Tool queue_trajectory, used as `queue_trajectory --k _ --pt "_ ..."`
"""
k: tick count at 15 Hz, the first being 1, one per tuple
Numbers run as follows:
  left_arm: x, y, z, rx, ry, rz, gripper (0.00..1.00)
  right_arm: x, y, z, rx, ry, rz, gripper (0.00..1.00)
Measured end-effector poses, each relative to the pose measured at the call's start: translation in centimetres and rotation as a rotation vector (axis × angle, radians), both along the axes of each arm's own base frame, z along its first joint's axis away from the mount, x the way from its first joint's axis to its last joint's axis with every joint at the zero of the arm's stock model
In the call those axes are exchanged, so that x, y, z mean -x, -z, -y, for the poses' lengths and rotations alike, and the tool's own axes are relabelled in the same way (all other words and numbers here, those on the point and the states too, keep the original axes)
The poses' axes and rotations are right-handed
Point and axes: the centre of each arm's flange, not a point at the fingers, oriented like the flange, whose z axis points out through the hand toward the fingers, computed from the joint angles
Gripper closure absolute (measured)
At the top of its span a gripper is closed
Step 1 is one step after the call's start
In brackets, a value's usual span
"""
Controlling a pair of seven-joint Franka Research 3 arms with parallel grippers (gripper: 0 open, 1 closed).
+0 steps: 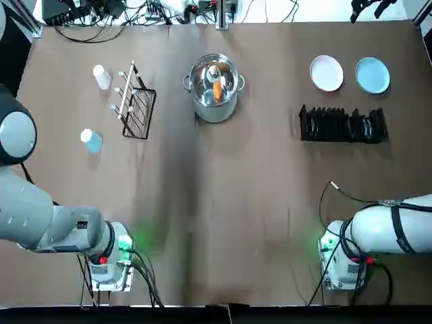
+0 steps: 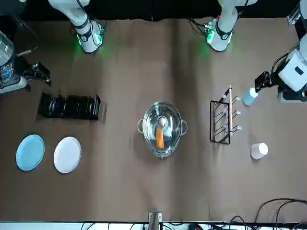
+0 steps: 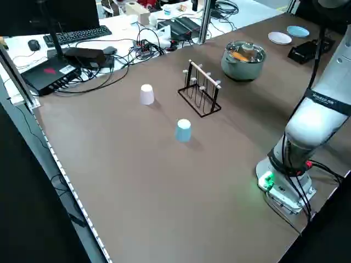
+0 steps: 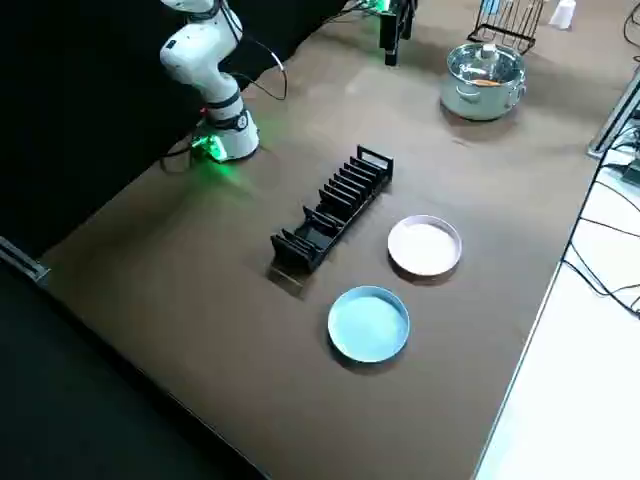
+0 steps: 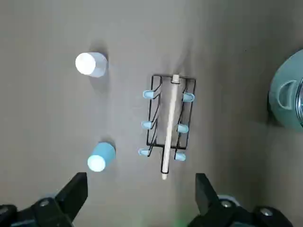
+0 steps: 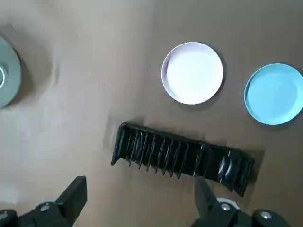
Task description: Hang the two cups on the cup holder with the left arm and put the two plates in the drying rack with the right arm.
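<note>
White is the cup (image 1: pixel 102 77) that stands on the bench (image 1: pixel 270 202) farther out from the left jaws (image 5: pixel 141 176), while the blue cup (image 1: pixel 91 140) stands nearer to these jaws. The two cups are apart from each other, and each one is also apart from the stand (image 1: pixel 139 108). The left jaws are in the air, above the outer left part of the bench, widely open and holding nothing. From them, the stand is inward, to the robot's right of both cups, with its wooden bar on top and short pegs at its two sides.

The right jaws (image 6: pixel 141 179) are also raised over the bench, at the robot's right, wide open and with nothing between the fingers. Inward from these jaws and a little farther from the robot lies the black rack (image 1: pixel 343 125). Beyond the rack, farther out from the right jaws, the white plate (image 1: pixel 327 73) and the blue plate (image 1: pixel 372 75) lie flat on the bench, side by side and not touching; the white one is nearer to the pot (image 1: pixel 214 88). This pot, with its glass lid, stands between the stand and the rack, well apart from both jaws
</note>
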Motion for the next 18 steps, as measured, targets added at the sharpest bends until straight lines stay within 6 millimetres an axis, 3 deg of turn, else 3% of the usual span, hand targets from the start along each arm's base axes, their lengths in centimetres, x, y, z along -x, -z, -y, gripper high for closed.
queue_trajectory --k 6,9,11,14,15,16,18 --pt "-0.3 0.7 -0.4 0.0 -0.011 -0.011 0.0 0.0 0.0 0.3 0.0 0.002 0.001 0.0" --pt "-1.7 2.9 -2.2 -0.004 -0.039 -0.03 0.0 -0.1 0.1 0.7 0.0 0.008 -0.002 0.0" --pt "-3.9 6.6 -5.3 -0.012 -0.074 -0.017 0.0 -0.2 0.3 0.7 0.0 0.008 -0.004 0.0" --pt "-7.2 14.8 -11.3 -0.017 -0.071 0.067 0.0 -1.0 2.2 0.6 0.002 0.01 -0.039 0.0" --pt "-7.9 17.5 -12.9 -0.014 -0.059 0.096 0.0 -1.6 3.6 0.6 0.005 0.011 -0.062 0.0" --pt "-8.8 22.0 -15.4 -0.009 -0.02 0.137 0.0 -3.5 7.0 1.1 0.009 0.023 -0.09 0.0" --pt "-9.4 25.6 -17.1 -0.006 0.012 0.171 0.0 -5.7 10.8 2.6 0.013 0.052 -0.094 0.0"
